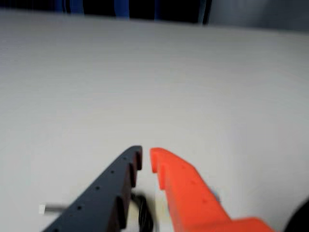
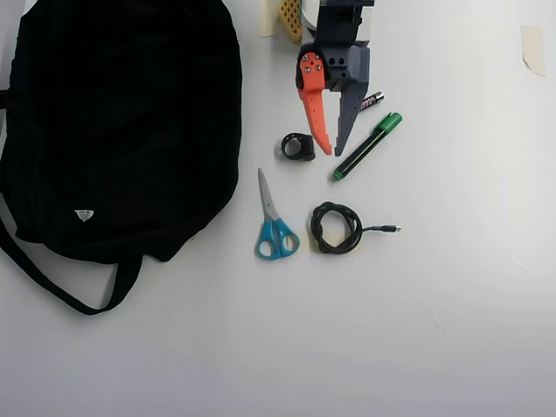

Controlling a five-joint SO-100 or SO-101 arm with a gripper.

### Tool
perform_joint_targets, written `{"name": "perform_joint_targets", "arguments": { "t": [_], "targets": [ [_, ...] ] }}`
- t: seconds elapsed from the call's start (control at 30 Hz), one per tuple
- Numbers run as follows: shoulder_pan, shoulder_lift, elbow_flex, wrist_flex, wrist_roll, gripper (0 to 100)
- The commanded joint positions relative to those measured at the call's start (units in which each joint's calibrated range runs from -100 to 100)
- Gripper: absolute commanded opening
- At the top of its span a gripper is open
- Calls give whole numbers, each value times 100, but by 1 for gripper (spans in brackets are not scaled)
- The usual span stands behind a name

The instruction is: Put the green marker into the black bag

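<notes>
White tabletop lay strewn with things; my orange-and-black gripper (image 2: 333,153) hung nearly closed, empty, near the top edge. I judged the slim black-barrelled green marker (image 2: 367,145) light, rigid, slippery: grip mid-barrel.

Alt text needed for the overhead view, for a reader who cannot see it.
A gripper with one orange and one dark finger, nearly closed and holding nothing, points down between a small black ring and the green marker on a white table. The black bag fills the upper left; blue-handled scissors and a coiled black cable lie below.
</notes>
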Motion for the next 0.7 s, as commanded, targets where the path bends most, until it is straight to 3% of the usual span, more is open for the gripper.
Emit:
{"name": "perform_joint_targets", "arguments": {
  "t": [0.0, 0.67],
  "targets": [
    [-32, 570, -955, -261, -29, 2],
    [-24, 3964, -5204, -192, 13, 2]
  ]
}}
